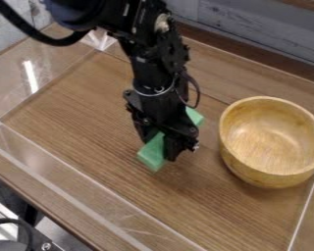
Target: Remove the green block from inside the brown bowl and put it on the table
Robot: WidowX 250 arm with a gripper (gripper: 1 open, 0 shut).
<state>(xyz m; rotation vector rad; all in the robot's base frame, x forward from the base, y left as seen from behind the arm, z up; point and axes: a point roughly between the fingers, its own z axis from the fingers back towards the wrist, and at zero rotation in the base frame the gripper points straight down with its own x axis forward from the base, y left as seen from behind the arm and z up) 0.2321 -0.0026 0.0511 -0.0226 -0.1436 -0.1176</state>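
The green block (pixel 156 155) is a bright green bar held between the black fingers of my gripper (pixel 168 149), which points straight down and is shut on it. The block's lower end sits at or just above the table (pixel 81 127); I cannot tell whether it touches. Another green patch of the block shows behind the fingers at the right. The brown bowl (pixel 271 140) stands to the right of the gripper, a light wooden bowl with nothing inside it.
Low clear acrylic walls (pixel 68 211) edge the table at the front and left. A dark cable (pixel 42 39) loops off the arm at the upper left. A grey surface lies beyond the table's far edge.
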